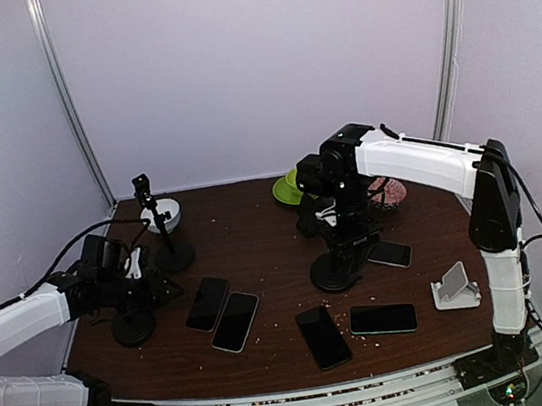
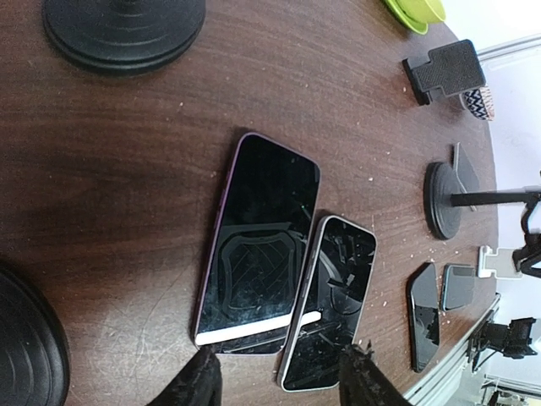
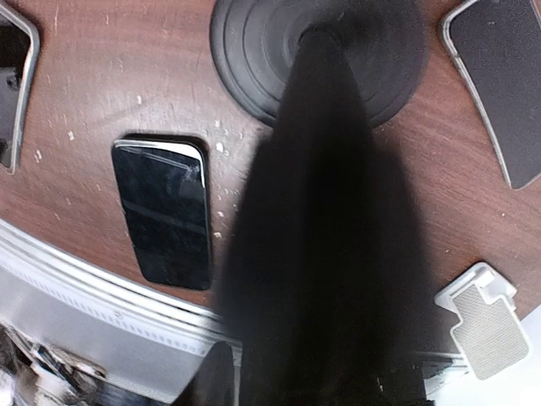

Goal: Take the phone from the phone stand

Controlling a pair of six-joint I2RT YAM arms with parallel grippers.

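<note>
My left gripper (image 2: pixel 283 376) is open and low over the table. The near end of a silver-edged phone (image 2: pixel 331 296) lies flat between its fingertips (image 2: pixel 201 379), beside a purple-edged phone (image 2: pixel 262 237). In the top view these two phones (image 1: pixel 235 321) (image 1: pixel 207 303) lie just right of the left gripper (image 1: pixel 156 285). My right gripper (image 1: pixel 339 222) sits at the top of a black phone stand with a round base (image 1: pixel 333 273). In the right wrist view the stand (image 3: pixel 254 51) rises as a dark blur that fills the gap between the fingers. No phone shows on it.
Three more phones lie flat (image 1: pixel 323 336) (image 1: pixel 382 319) (image 1: pixel 391 254). A white phone stand (image 1: pixel 457 288) is at the right. A black pole stand (image 1: pixel 169 250) and another round base (image 1: pixel 134 326) flank the left arm. A green bowl (image 1: pixel 289 188) and a patterned bowl (image 1: pixel 390 189) sit at the back.
</note>
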